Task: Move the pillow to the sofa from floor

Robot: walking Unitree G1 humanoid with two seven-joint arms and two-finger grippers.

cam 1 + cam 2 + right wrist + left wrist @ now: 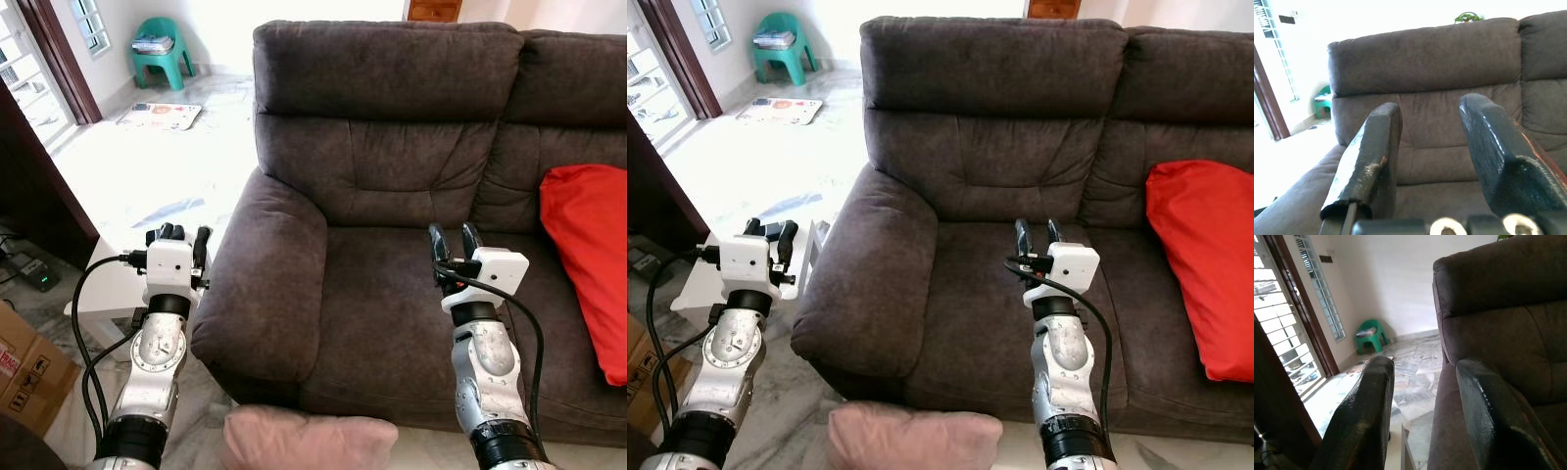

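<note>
A pale pink pillow [309, 438] lies on the floor right in front of the dark brown sofa [392, 176], at the bottom edge of the eye views between my two arms. My left gripper [183, 239] is raised beside the sofa's left armrest [269, 284], open and empty. My right gripper [451, 240] is held up over the sofa seat, open too, with nothing between its fingers [1371, 161]. Both grippers are above and beyond the pillow, not touching it.
A red cushion [588, 255] rests on the sofa's right seat. A small white table [103, 294] stands left of the armrest, with a cardboard box [24, 367] and cables nearby. A green plastic chair [162, 51] and a mat [162, 115] lie far back on the tiled floor.
</note>
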